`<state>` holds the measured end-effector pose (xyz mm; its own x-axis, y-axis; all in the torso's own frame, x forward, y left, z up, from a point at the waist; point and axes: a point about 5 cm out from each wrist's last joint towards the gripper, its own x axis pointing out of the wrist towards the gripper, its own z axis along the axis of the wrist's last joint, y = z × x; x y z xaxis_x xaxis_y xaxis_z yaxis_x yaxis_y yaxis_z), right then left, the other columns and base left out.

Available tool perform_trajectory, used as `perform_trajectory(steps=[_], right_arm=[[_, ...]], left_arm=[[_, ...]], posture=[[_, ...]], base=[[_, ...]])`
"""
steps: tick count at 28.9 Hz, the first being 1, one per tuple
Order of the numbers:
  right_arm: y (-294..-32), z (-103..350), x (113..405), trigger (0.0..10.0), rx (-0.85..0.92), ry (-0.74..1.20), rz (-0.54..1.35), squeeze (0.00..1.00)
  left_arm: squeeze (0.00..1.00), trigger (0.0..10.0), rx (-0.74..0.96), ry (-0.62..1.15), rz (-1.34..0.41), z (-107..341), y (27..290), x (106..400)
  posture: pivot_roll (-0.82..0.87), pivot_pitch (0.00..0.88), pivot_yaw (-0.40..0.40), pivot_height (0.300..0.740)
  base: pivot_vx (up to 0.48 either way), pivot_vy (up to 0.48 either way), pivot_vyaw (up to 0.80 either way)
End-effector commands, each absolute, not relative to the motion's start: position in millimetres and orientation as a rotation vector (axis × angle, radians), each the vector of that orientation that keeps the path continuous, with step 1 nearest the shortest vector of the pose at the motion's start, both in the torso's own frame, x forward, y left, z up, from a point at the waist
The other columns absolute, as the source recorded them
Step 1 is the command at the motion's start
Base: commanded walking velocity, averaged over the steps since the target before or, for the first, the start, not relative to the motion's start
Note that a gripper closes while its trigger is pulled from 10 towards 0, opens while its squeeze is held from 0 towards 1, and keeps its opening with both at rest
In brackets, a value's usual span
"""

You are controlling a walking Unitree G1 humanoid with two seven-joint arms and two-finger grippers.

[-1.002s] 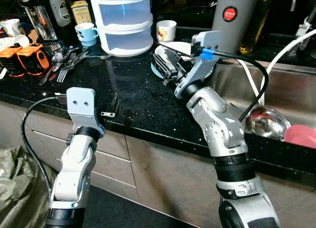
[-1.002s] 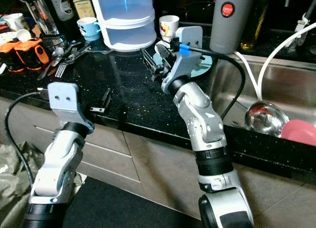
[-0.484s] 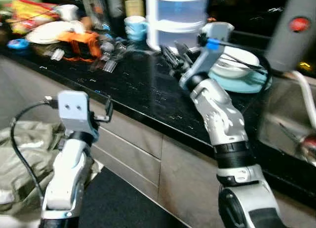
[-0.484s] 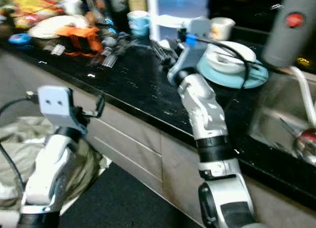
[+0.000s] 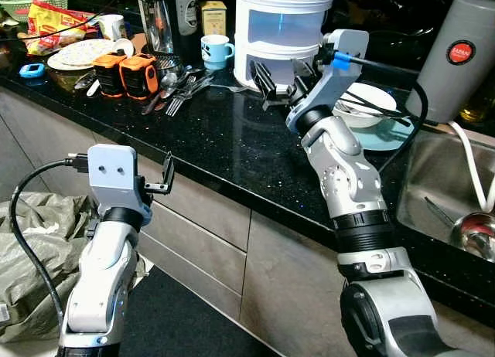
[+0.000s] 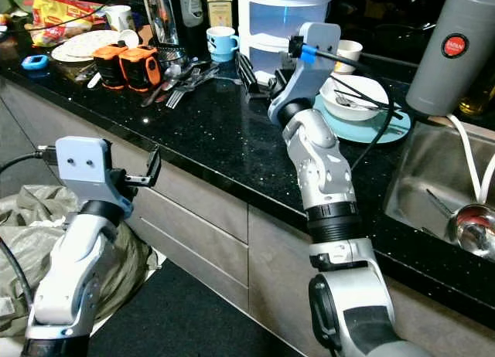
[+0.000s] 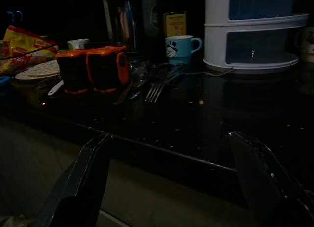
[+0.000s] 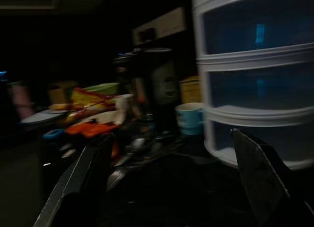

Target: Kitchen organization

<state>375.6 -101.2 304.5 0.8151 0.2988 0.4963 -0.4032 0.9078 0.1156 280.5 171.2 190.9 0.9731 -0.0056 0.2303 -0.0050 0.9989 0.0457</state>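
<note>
Both tools, left (image 5: 164, 178) and right (image 5: 272, 80), gape empty, the right above the glossy speckled black counter (image 5: 224, 144), the left in front of its edge.

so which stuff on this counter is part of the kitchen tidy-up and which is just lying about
Likely for the tidy-up:
loose cutlery
blue mug
white bowl on the teal plate
ladle in the sink

Just lying about:
orange cases
snack packet
olive bag on the floor

Black speckled counter (image 5: 224, 141); blue mug (image 5: 213, 51); orange/black cases (image 5: 124, 74).
</note>
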Motion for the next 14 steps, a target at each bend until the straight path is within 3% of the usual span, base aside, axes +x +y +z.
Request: perform_trajectory(steps=[1, 6, 7, 8, 14], right_arm=[[-106.6, 308.2, 377.3, 10.0, 0.219, -0.512, 0.345, 1.00], [-107.8, 309.1, 379.3, 10.0, 0.218, -0.514, 0.326, 0.97], [-107.3, 309.0, 379.5, 10.0, 0.217, -0.513, 0.324, 0.29], [-106.8, 308.8, 379.6, 10.0, 0.217, -0.513, 0.323, 0.00], [-107.1, 308.5, 380.0, 10.0, 0.220, -0.518, 0.315, 0.00]], left_arm=[[0.00, 10.0, 0.063, -0.246, -0.009, 196.4, 169.8, 280.4], [0.00, 10.0, 0.055, -0.252, -0.040, 198.0, 167.9, 279.3], [0.00, 10.0, 0.048, -0.249, -0.048, 197.6, 167.2, 278.8], [0.00, 10.0, 0.049, -0.244, -0.054, 197.1, 166.5, 278.7], [0.00, 10.0, 0.030, -0.241, -0.063, 197.2, 163.4, 279.6]], posture=[[0.16, 0.000, -0.010, 0.740], [0.15, 0.000, -0.009, 0.740], [0.15, 0.000, -0.008, 0.740], [0.15, 0.000, -0.009, 0.740], [0.15, 0.000, -0.007, 0.740]], base=[[0.000, 0.000, 0.00], [0.000, 0.000, 0.00], [0.000, -0.289, 0.00], [0.000, -0.461, 0.00], [0.000, -0.460, 0.00]])
